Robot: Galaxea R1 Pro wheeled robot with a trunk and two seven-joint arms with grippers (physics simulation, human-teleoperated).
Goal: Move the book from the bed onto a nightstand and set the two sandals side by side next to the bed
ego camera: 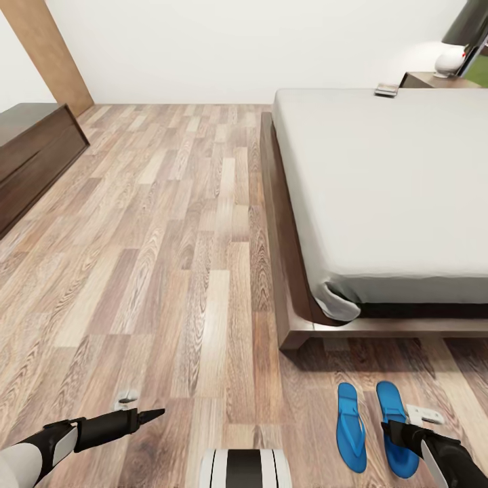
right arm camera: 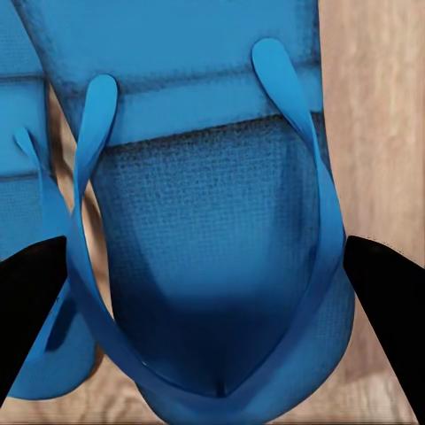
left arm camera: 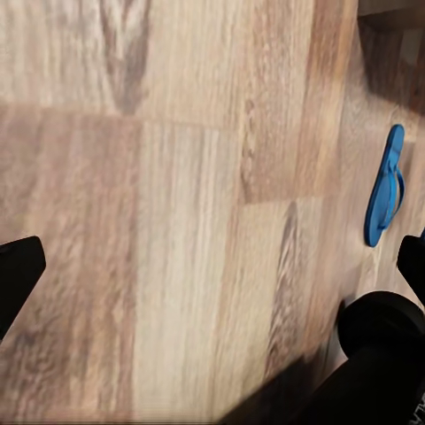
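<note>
Both blue sandals (ego camera: 369, 428) lie flat, side by side on the floor just off the bed's (ego camera: 379, 190) foot corner. Right gripper (right arm camera: 212, 292) is closed on the right sandal, across its straps; left gripper (left arm camera: 212, 266) gapes. Light, floppy things: pinch the strap.

Two sandals (ego camera: 373, 427) lie side by side near bed (ego camera: 386, 196).

white wall (ego camera: 203, 47) at far side, brown door (ego camera: 51, 51) far left. wood-plank floor (ego camera: 169, 271) thru room. long dark bench (ego camera: 34, 156) on left. bit of green window (ego camera: 478, 68) far right.
</note>
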